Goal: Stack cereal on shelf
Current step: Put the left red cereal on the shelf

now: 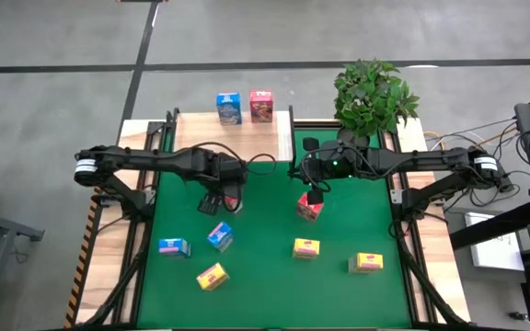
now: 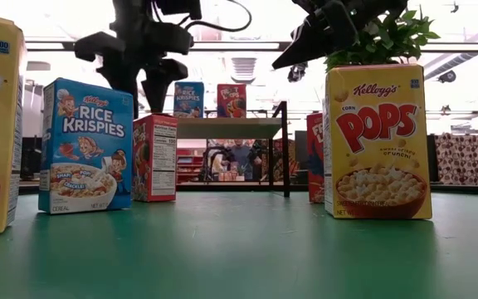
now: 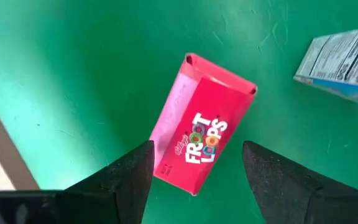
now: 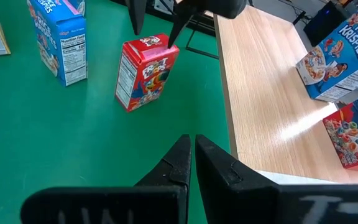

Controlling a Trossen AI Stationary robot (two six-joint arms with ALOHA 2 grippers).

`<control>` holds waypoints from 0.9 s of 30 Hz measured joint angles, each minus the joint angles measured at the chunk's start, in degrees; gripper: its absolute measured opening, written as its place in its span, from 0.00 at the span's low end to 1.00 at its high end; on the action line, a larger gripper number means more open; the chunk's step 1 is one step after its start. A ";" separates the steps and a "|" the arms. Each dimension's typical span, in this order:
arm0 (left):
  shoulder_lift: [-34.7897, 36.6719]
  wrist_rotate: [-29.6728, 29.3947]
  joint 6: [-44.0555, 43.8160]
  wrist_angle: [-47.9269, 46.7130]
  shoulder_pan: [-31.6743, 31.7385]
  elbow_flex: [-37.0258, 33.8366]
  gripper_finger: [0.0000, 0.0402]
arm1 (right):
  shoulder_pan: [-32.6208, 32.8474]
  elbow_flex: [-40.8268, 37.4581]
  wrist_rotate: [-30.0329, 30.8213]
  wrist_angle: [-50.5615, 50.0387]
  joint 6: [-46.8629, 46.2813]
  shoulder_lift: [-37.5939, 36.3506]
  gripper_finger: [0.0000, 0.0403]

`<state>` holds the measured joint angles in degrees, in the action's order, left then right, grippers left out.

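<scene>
A pink-red cereal box [image 3: 201, 134] stands upright on the green mat, and my left gripper [image 3: 194, 168] hangs open right above it, pointing down, one finger to each side of its top. The right wrist view shows the same box [image 4: 143, 71] under those fingers. My right gripper [image 4: 194, 155] is shut and hovers over the mat near a second pink-red box [image 1: 309, 210]. The shelf [image 1: 233, 129], a light wooden board at the table's far edge, carries a blue box [image 1: 228, 108] and a pink-red box [image 1: 260, 106], both upright.
Two blue boxes [image 1: 173, 246] [image 1: 220, 236] and three yellow boxes [image 1: 212, 276] [image 1: 306, 247] [image 1: 366, 263] are spread over the near half of the mat. A potted plant [image 1: 374, 92] stands at the far right corner. A black post [image 2: 285, 149] stands at the shelf's corner.
</scene>
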<state>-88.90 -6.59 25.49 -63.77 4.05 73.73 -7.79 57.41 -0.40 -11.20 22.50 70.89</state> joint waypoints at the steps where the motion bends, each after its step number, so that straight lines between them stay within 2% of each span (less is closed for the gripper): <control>1: 0.00 0.00 0.41 0.30 0.00 -0.10 0.57 | 0.00 0.00 0.00 -0.02 0.00 0.00 0.03; 27: -0.50 0.48 2.36 3.83 0.00 -2.52 0.58 | 0.02 0.00 0.00 0.00 0.00 0.00 0.03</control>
<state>-89.40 -6.11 27.84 -59.94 4.05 71.20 -7.77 57.41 -0.41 -11.20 22.50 70.89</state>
